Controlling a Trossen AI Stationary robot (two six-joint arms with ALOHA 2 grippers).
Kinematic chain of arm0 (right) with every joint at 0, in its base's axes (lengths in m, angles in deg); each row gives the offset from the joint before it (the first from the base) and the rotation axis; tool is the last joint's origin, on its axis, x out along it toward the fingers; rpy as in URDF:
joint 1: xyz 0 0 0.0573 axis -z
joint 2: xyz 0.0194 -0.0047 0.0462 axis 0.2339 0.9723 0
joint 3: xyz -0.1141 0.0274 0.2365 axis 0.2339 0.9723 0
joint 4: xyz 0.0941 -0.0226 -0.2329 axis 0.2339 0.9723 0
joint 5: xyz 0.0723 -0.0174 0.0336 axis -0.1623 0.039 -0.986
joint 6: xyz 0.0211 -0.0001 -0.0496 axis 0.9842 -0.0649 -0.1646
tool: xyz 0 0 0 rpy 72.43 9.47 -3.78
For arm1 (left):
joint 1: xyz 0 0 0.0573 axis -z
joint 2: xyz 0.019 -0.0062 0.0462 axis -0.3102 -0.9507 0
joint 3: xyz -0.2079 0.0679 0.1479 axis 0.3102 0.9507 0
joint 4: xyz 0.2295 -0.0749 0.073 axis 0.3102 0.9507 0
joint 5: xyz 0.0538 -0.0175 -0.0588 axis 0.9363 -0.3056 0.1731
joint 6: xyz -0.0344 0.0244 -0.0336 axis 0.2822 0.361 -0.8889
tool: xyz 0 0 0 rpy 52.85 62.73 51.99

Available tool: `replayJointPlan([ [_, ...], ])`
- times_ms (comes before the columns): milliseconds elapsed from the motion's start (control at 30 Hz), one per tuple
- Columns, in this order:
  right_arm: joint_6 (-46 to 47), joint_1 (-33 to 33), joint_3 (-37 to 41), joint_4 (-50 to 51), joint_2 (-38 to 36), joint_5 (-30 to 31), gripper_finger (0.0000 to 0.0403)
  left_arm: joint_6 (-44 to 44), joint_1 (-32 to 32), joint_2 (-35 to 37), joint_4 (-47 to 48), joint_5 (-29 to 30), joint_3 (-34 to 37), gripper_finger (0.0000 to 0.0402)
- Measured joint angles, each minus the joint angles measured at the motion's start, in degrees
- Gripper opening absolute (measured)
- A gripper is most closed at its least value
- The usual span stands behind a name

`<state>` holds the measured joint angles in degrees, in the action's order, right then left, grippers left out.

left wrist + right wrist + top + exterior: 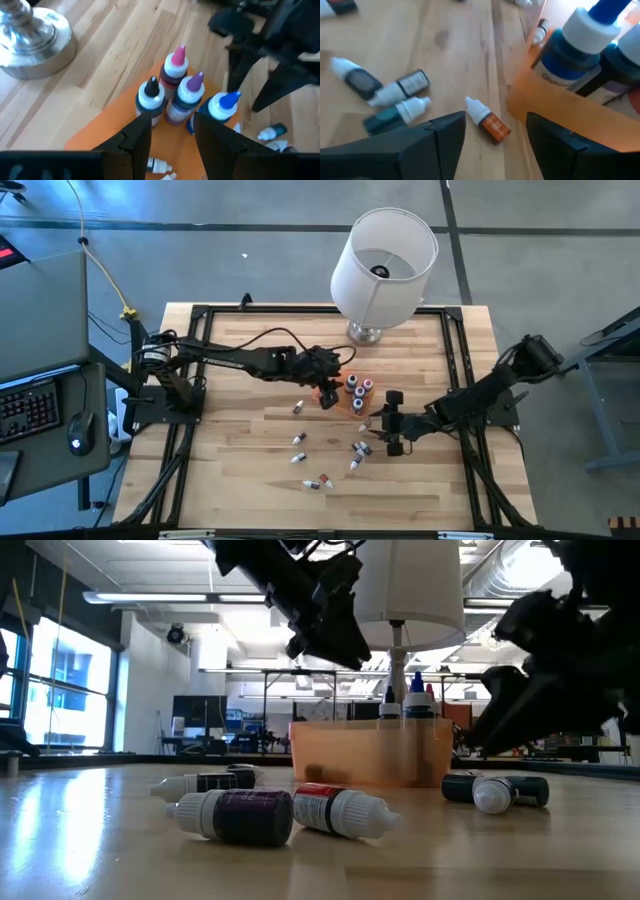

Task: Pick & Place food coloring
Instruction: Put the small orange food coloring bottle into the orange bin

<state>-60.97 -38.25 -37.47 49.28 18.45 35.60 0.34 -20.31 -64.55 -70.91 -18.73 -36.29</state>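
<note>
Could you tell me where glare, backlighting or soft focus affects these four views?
Low view: the bright room behind silhouettes both arms, and window light sheens the pale wooden table. Right wrist view: the blue-capped bottle standing in the small orange box is close and soft. Left wrist view: the chrome lamp base shows bright highlights. High view: evenly lit.

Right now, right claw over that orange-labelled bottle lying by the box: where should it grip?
Across the labelled body of the orange-labelled bottle, not the tapered white tip. It lies flat beside the orange box, so come straight down. The right claw is open above it.
</note>
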Motion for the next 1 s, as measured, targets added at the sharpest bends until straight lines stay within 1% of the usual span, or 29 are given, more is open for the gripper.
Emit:
replayJointPlan([
  [67, -1.38, 0.37, 0.00, -0.94, 1.79, 0.96, 0.0210, 0.06, 0.00, 0.00, -0.04, 0.00, -0.36, 0.0145],
  [133, -2.12, 1.20, 0.00, -2.10, 3.76, 0.52, 0.0211, 1.12, 0.00, 0.00, 0.27, -0.01, -0.62, 0.0145],
  [400, -1.21, 4.60, -0.11, -9.00, 11.26, -5.86, 0.0198, 2.55, 0.00, 0.00, 0.40, 0.01, -0.85, 0.0145],
  [533, 1.29, 4.87, -0.11, -9.64, 11.78, -7.32, 0.0173, 2.43, 0.00, 0.00, 1.81, -0.10, -0.85, 0.0145],
  [700, 4.14, 4.91, -0.11, -9.99, 11.80, -10.58, 0.0120, 2.43, 0.00, 2.59, 4.67, -4.65, -0.91, 0.0145],
  [800, 8.38, 4.92, -0.09, -10.60, 11.83, -12.29, 0.0089, 1.46, 0.04, 5.90, 11.82, -4.68, -0.73, 0.0145],
  [900, 9.47, 3.98, -0.05, -12.25, 11.93, -13.48, 0.0068, 0.83, 0.22, 10.07, 17.24, -1.14, -0.91, 0.0145],
  [967, 9.44, 2.71, -0.12, -14.39, 12.10, -14.85, 0.0064, 0.13, 1.05, 13.88, 22.80, 1.83, -0.72, 0.0145],
  [1000, 9.10, 2.05, -0.59, -14.86, 11.89, -15.00, 0.0065, -0.40, 1.41, 15.45, 23.54, 3.06, -0.75, 0.0145],
])
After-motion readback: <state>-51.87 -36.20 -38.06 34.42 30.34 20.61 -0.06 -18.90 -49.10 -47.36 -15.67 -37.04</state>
